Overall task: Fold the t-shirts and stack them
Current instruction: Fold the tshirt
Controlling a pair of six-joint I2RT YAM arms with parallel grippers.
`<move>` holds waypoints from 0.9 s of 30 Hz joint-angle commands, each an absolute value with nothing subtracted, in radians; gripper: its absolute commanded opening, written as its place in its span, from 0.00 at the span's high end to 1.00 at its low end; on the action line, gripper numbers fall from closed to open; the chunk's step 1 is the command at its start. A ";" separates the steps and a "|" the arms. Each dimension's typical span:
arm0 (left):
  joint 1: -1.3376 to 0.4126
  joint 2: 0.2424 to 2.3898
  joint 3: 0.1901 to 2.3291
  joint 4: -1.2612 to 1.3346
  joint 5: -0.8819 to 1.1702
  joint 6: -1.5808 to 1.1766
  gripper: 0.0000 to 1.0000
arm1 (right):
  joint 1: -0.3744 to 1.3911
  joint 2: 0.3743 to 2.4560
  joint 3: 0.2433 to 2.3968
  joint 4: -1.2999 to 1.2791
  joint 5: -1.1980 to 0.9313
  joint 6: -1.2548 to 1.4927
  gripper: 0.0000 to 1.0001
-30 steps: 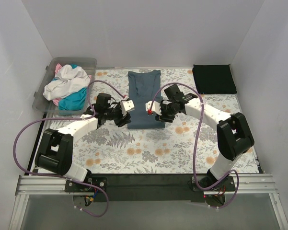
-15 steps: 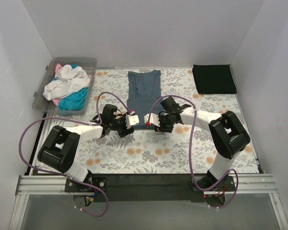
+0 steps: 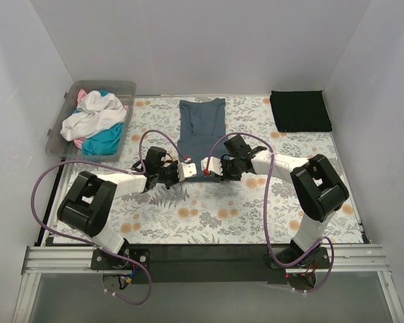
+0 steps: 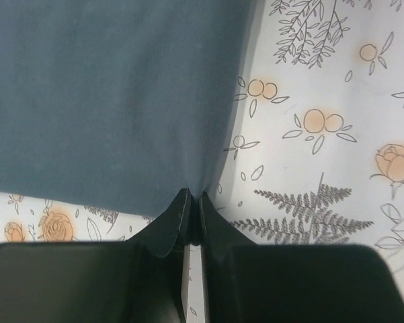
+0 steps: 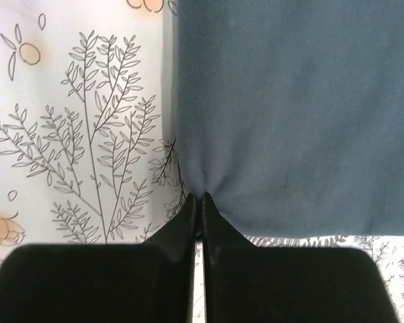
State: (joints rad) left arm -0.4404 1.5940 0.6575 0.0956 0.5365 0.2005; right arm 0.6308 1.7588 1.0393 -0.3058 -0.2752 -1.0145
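- Near edge: you see the metal rail that carries both arm bases.
- Beyond it, the floral table cloth covers the table.
- Mid-table: your left gripper and right gripper sit close together, jaws pressed tight, each pinching the near hem of the slate blue-grey t-shirt, which lies flat in a narrow strip.
- Far left: the clear bin holds crumpled white, teal and pink shirts.
- Far right: the black t-shirt lies folded.
- White walls enclose three sides.
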 commanded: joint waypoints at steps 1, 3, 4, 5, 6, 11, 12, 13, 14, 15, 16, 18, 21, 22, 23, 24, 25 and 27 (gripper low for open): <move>-0.440 1.508 0.701 -0.050 0.531 0.181 1.00 | 0.624 1.721 1.087 -0.423 -0.261 -0.989 0.99; -0.442 1.461 0.713 -0.086 0.548 0.180 1.00 | 0.623 1.692 1.100 -0.442 -0.279 -0.989 0.99; -0.442 1.450 0.732 -0.122 0.557 0.179 1.00 | 0.623 1.668 1.120 -0.469 -0.287 -0.988 0.99; -0.442 1.433 0.741 -0.141 0.561 0.170 1.00 | 0.623 1.657 1.132 -0.488 -0.291 -0.985 0.99; -0.440 1.422 0.750 -0.162 0.568 0.170 1.00 | 0.623 1.649 1.149 -0.509 -0.305 -0.983 0.99; -0.442 1.327 0.753 -0.311 0.620 0.216 1.00 | 0.630 1.559 1.160 -0.621 -0.314 -0.985 0.99; -0.440 1.313 0.752 -0.336 0.624 0.245 1.00 | 0.634 1.543 1.157 -0.643 -0.314 -0.986 0.99; -0.442 1.299 0.753 -0.401 0.630 0.261 1.00 | 0.641 1.514 1.155 -0.664 -0.316 -0.991 0.99; -0.442 1.273 0.765 -0.438 0.635 0.273 1.00 | 0.649 1.503 1.155 -0.684 -0.319 -0.991 0.99; -0.440 1.258 0.770 -0.475 0.659 0.281 1.00 | 0.653 1.493 1.163 -0.707 -0.325 -0.991 0.99; -0.442 1.240 0.779 -0.547 0.675 0.284 1.00 | 0.660 1.464 1.163 -0.748 -0.339 -0.988 0.99; -0.443 1.183 0.805 -0.671 0.727 0.296 1.00 | 0.689 1.413 1.155 -0.800 -0.356 -0.974 0.99; -0.446 1.103 0.850 -0.793 0.773 0.295 1.00 | 0.741 1.364 1.134 -0.869 -0.371 -0.951 0.99; -0.448 1.088 0.859 -0.875 0.802 0.301 1.00 | 0.765 1.338 1.125 -0.890 -0.377 -0.942 0.99; -0.452 1.066 0.870 -0.917 0.810 0.308 1.00 | 0.775 1.329 1.121 -0.905 -0.382 -0.934 0.99; -0.453 1.060 0.888 -0.990 0.821 0.319 1.00 | 0.785 1.310 1.124 -0.926 -0.394 -0.921 0.99; -0.453 1.058 0.902 -1.024 0.821 0.325 1.00 | 0.785 1.304 1.124 -0.936 -0.399 -0.914 0.99; -0.453 1.066 0.934 -1.072 0.834 0.308 1.00 | 0.784 1.308 1.172 -0.954 -0.397 -0.897 0.99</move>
State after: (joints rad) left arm -0.4522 1.0737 0.8803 -0.8551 0.7788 0.2947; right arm 0.7891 1.3254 1.1309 -0.8349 -0.3950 -0.9432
